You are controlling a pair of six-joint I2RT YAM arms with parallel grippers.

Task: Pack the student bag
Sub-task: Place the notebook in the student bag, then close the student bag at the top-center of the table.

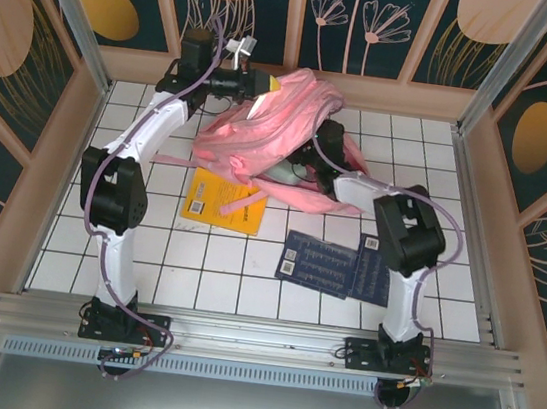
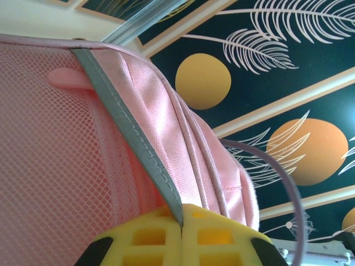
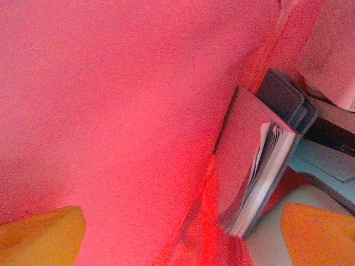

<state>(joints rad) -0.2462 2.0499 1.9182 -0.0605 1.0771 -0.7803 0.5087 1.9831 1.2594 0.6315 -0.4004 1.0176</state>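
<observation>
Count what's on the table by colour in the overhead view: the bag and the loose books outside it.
Pink: 1, the student bag
Yellow: 1, the yellow book
Dark blue: 2, the wider blue book and the narrower blue book beside it
Total: 4

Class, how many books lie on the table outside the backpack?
3: a flat yellow book at the pink fabric backpack's near edge; two dark blue books beside the right arm. More may hide inside.
</observation>
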